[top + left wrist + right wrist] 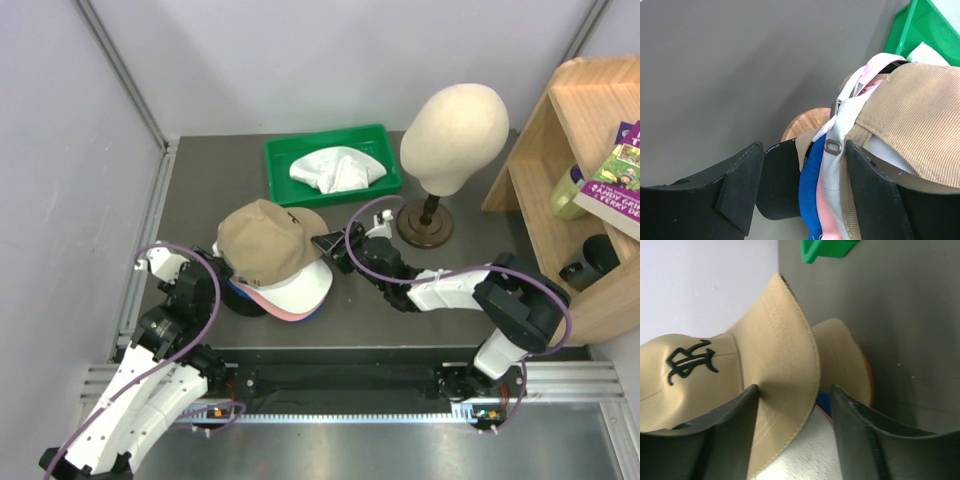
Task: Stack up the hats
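The hats (292, 288), soft caps piled at 9 o'clock on the table (200, 190), carry a fine-ribbed khaki cap (262, 238) with a black stitched logo, its curved brim (785, 340) between the wide right gripper (795, 390) at 3 o'clock, and the left gripper (804, 150), also wide, straddles their back straps (832, 145).

Bright, even light; wrist foregrounds perhaps soft.

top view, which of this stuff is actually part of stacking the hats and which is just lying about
Part of the job:
stack of caps
tan cap on top of it

Lying about:
mannequin head
green tray, holding white fabric (cannot tell whether it is a cap)
wooden shelf
books
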Action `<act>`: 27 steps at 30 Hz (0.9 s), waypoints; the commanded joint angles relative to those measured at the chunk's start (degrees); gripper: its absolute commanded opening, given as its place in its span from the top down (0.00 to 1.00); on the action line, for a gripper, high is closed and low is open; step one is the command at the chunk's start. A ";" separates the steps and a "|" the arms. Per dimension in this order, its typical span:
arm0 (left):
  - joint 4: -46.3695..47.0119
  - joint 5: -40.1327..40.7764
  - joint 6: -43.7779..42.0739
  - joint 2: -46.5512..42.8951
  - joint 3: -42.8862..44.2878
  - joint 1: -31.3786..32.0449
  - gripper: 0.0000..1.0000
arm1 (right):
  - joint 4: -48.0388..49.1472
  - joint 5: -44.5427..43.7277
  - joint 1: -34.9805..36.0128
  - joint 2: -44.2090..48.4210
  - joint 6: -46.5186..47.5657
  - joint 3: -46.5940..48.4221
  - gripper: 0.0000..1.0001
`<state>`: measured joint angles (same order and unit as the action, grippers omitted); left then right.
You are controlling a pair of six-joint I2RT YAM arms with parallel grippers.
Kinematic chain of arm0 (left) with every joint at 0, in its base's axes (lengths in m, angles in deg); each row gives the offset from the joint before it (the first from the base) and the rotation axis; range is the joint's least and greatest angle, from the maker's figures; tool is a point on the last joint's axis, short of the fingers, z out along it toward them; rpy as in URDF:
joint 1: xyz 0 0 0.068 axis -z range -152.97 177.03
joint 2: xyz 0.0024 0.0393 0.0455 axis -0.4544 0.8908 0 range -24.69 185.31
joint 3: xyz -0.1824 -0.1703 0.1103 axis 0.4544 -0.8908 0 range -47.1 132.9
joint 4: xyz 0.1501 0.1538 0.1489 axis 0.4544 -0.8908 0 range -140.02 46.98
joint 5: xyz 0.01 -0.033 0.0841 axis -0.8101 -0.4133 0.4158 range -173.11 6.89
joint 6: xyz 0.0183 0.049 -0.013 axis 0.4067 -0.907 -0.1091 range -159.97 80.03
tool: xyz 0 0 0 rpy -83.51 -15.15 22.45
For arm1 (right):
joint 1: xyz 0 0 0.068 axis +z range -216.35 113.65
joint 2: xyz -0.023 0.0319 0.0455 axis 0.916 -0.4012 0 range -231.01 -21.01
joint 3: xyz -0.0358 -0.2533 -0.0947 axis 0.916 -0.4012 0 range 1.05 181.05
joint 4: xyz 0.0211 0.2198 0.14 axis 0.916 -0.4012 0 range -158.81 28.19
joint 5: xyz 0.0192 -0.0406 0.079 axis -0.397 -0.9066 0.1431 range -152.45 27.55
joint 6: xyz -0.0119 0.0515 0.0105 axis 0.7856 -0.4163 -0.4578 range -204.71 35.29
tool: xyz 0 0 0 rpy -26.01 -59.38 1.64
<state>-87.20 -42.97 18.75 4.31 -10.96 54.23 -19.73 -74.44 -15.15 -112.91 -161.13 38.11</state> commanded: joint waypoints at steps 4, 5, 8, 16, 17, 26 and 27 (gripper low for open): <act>-7.05 -1.12 0.95 0.45 -0.90 0.05 0.28 | -8.86 1.44 0.22 -1.00 4.88 1.88 0.33; -7.49 -0.94 1.13 0.28 -0.55 0.05 0.27 | -8.95 1.53 0.13 -0.31 4.79 1.53 0.30; -9.25 -0.85 1.14 -0.69 1.91 0.05 0.20 | -9.21 0.83 0.13 2.06 5.76 1.18 0.22; -12.95 -2.52 -3.25 -4.47 10.96 0.05 0.05 | -14.21 -0.93 -0.22 10.76 15.07 2.32 0.09; -12.86 -2.87 -3.96 -4.73 11.66 0.05 0.05 | -14.75 -1.19 -0.31 12.78 15.95 2.06 0.07; -11.84 0.11 -14.31 -3.42 23.61 0.05 0.06 | -28.25 -5.23 -0.66 27.10 22.88 1.61 0.07; -9.45 0.29 -19.73 -2.72 24.58 0.05 0.06 | -30.11 -5.93 -0.66 28.17 23.85 2.22 0.08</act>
<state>-101.91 -44.70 10.75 -0.13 8.67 54.23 -41.52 -76.91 -15.28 -90.48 -143.40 39.29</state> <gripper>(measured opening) 0.940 0.928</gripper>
